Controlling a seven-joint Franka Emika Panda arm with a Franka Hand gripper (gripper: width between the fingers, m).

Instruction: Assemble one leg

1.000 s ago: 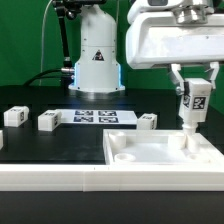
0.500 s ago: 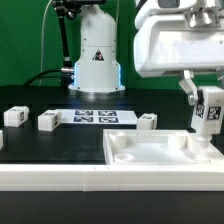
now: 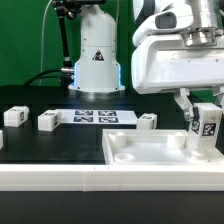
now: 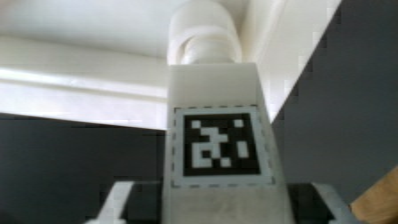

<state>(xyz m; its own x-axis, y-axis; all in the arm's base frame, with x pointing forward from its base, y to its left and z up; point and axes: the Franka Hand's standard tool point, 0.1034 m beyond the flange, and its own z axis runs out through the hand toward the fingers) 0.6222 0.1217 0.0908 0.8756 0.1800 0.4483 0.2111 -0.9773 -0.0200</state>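
My gripper (image 3: 205, 112) is shut on a leg (image 3: 206, 128), a small white block with a black-and-white tag. I hold it upright at the near right corner of the large white panel (image 3: 150, 153) in the exterior view, its lower end at the panel's rim. In the wrist view the leg (image 4: 221, 130) fills the middle between my fingers (image 4: 121, 204), with the panel's corner (image 4: 107, 85) beyond it. Three more legs lie on the black table: one at the exterior view's left (image 3: 13, 116), one beside it (image 3: 48, 121) and one behind the panel (image 3: 147, 121).
The marker board (image 3: 95, 117) lies flat on the table in front of the arm's white base (image 3: 97, 60). A white wall (image 3: 60, 178) runs along the front edge. A green backdrop stands behind.
My gripper has carried the leg toward the exterior view's right and lowered it, from above the panel's right part to its near right corner.
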